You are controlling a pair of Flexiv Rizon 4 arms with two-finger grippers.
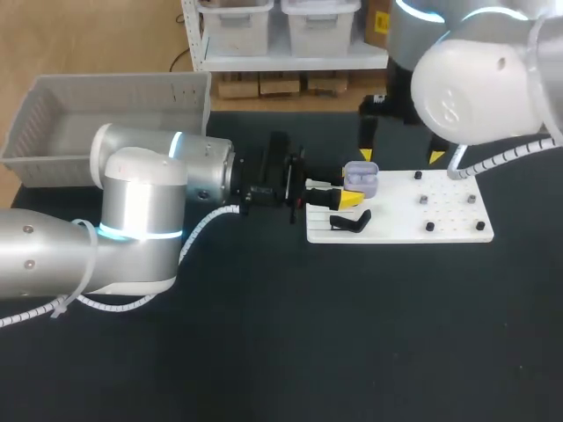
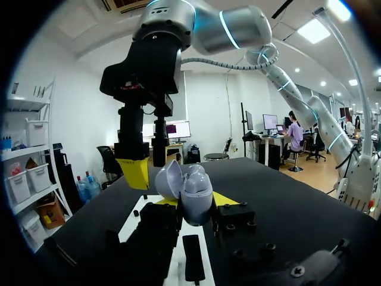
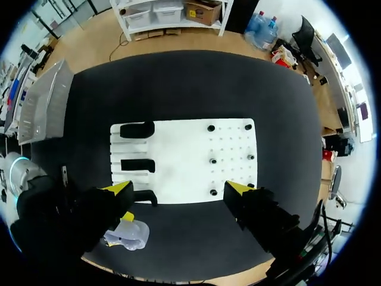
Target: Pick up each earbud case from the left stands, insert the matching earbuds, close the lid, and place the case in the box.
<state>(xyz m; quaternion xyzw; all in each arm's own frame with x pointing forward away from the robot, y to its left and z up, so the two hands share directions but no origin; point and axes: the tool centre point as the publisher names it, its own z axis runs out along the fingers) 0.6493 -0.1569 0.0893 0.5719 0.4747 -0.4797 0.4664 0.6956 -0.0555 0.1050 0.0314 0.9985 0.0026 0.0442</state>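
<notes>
Lavender earbud case (image 2: 195,192), open, pinched in our left jaws; spread right jaws should close its lid, earbuds already inside.

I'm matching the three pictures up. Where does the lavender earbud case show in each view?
Head view: earbud case, lid open, in the left gripper at the white board's left end.
Left wrist view: between the left gripper's yellow tips, over the white board.
Right wrist view: just off a corner of the white board, at.
Shared landmark: the white board.
</notes>
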